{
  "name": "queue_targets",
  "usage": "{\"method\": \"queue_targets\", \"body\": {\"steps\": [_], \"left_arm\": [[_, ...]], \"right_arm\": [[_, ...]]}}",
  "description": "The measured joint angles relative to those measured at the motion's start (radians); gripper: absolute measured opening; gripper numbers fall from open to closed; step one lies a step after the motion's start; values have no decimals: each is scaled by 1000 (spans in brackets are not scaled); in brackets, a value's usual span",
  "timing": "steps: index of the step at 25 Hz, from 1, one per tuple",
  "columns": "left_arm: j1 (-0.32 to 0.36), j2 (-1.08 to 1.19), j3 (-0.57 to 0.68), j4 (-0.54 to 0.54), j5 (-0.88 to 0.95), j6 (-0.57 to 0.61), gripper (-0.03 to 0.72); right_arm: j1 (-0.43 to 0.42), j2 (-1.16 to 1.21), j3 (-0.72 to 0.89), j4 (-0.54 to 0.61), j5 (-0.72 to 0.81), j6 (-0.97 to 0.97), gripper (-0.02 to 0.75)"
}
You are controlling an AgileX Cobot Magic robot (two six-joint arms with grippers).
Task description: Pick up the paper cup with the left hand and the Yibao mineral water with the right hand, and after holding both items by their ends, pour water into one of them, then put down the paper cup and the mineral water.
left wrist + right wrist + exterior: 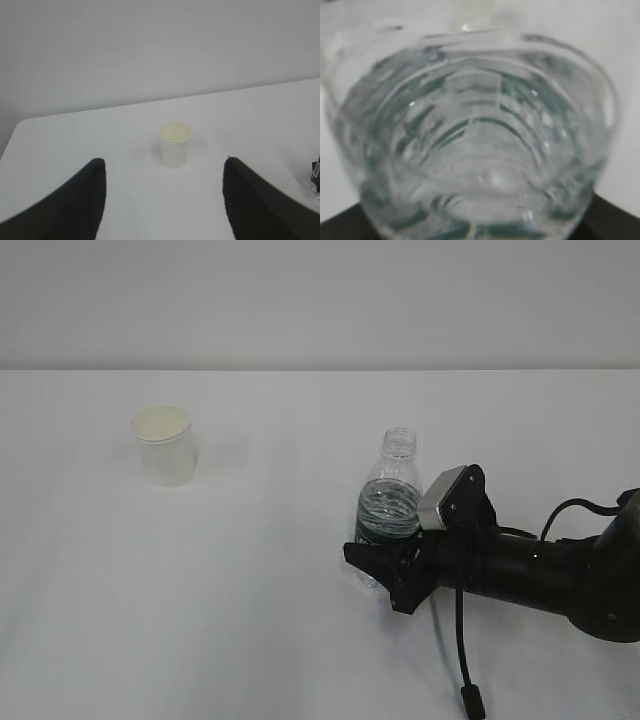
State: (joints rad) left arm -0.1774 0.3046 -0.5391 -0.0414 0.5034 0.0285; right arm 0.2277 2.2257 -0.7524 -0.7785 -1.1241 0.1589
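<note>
White table [200,620]: your whole work surface, plain, w/ a pale wall behind it.
Paper cup [163,445]: you've got it upright on the table's left side, open mouth up, cream inside. Well apart from the bottle. Nothing touching it.
Left hand [165,200]: you only see it in the left wrist view, black fingers [75,200] spread wide at the bottom corners. The cup [175,144] sits ahead of it, centred in the gap but not between the tips yet. Nothing held.
Yibao mineral water [392,505]: upright, right of centre, capless neck on top, clear ribbed body, dark green label band low on it.
Right hand [385,565]: it comes in low from the right edge, black w/ a light grey panel on top. Its fingers sit at the bottle's lower part, either side of the label zone. You can't tell whether they're pressing the plastic or just flanking it.
Right wrist view: the bottle [475,145] fills nearly the full frame, v. close, ribs and green tint showing through. Dark finger edges only at the bottom corners.
Cable [462,640]: black, hangs from the right arm down toward the table's front edge.
</note>
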Motion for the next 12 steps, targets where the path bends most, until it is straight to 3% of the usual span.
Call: {"method": "queue_targets", "body": {"steps": [12], "left_arm": [[0, 0, 0, 0, 8, 0, 519]], "right_arm": [[0, -2, 0, -19, -1, 17, 447]]}}
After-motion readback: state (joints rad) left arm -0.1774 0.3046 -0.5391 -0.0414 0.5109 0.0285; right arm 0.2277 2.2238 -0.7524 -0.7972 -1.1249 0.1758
